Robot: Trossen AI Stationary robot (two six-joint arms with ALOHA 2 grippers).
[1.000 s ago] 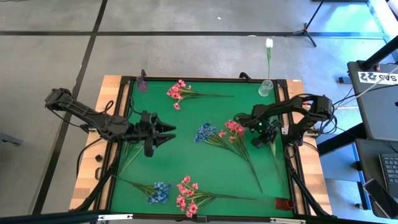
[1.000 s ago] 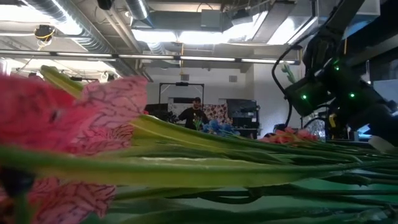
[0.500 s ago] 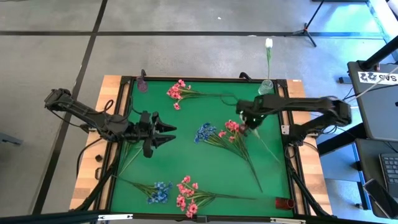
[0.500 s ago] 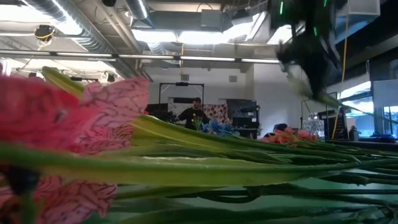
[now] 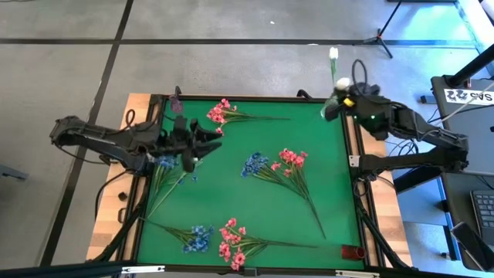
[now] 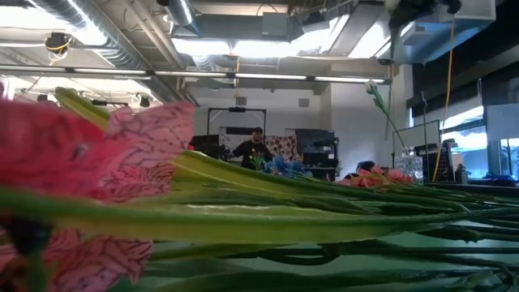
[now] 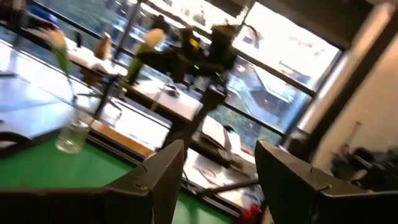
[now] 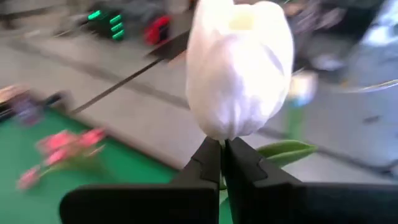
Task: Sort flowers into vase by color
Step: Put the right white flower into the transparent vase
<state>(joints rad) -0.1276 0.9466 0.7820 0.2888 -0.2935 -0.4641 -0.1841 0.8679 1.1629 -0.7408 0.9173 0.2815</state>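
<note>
My right gripper (image 5: pixel 345 93) is up at the table's far right corner, shut on a white tulip (image 8: pixel 239 65), beside the glass vase (image 5: pixel 330 110). That vase holds another white tulip (image 5: pixel 333 54). Pink sprays (image 5: pixel 220 114) (image 5: pixel 290 159) (image 5: pixel 231 247) and blue sprays (image 5: pixel 253 164) (image 5: pixel 199 236) lie flat on the green mat. My left gripper (image 5: pixel 210 140) hovers open over the mat's left part, above a blue spray (image 5: pixel 166 162). From its wrist view I see the glass vase (image 7: pixel 74 134) and the held tulip (image 7: pixel 149 40). My right gripper pinches the tulip's green stem between its two fingertips (image 8: pixel 208 158), right under the white bud (image 8: pixel 222 138). The bud stands above the fingers. The stem (image 6: pixel 388 122) hangs slanting below, lifted clear of the mat.
A small dark purple vase (image 5: pixel 176 102) stands at the mat's far left corner and a red one (image 5: pixel 353 252) lies at the near right corner. Black rails frame the mat (image 5: pixel 324 201). In the low view a pink spray (image 6: pixel 97 170) fills the foreground; a person stands far behind.
My right gripper has risen from the mat's right side with the white tulip, tipped from pointing down to about level, and swung to the far right corner beside the glass vase. The tulip is lifted clear. My left gripper has moved a little toward the far edge, still open.
</note>
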